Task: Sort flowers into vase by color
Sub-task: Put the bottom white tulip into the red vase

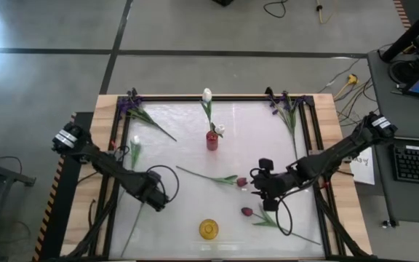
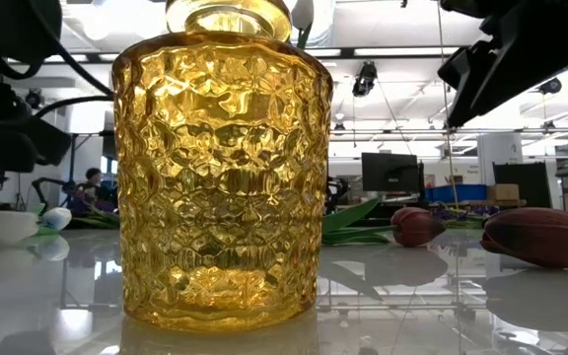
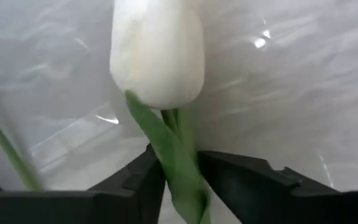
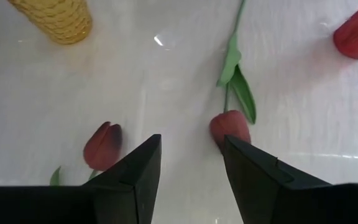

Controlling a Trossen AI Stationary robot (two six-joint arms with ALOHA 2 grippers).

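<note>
My left gripper (image 1: 156, 198) is low over the table's left half, closing on a white tulip (image 3: 157, 53). Its bud lies on the table (image 2: 8, 227). My right gripper (image 1: 259, 183) hangs open over a dark red tulip (image 4: 230, 127), whose bud (image 1: 242, 181) lies just ahead of the fingertips, untouched. A second dark red tulip (image 1: 247, 212) lies nearer the front edge. A red vase (image 1: 212, 140) holds white tulips (image 1: 206, 95). Another white tulip (image 1: 134, 140) lies at the left. Purple irises (image 1: 133, 106) (image 1: 286, 108) lie at the far corners. My left gripper is closing on the white tulip's stem and leaf (image 3: 180, 171) just below the bud, between its two fingers (image 3: 143, 180), with the fingers across the stem. The bud sits right beyond the fingertips. In the low view the bud rests on the table.
A yellow glass vase (image 1: 208, 229) stands near the front edge at the middle, between the two arms. A dark frame (image 1: 308, 138) runs around the white table top. Cables lie beside each arm.
</note>
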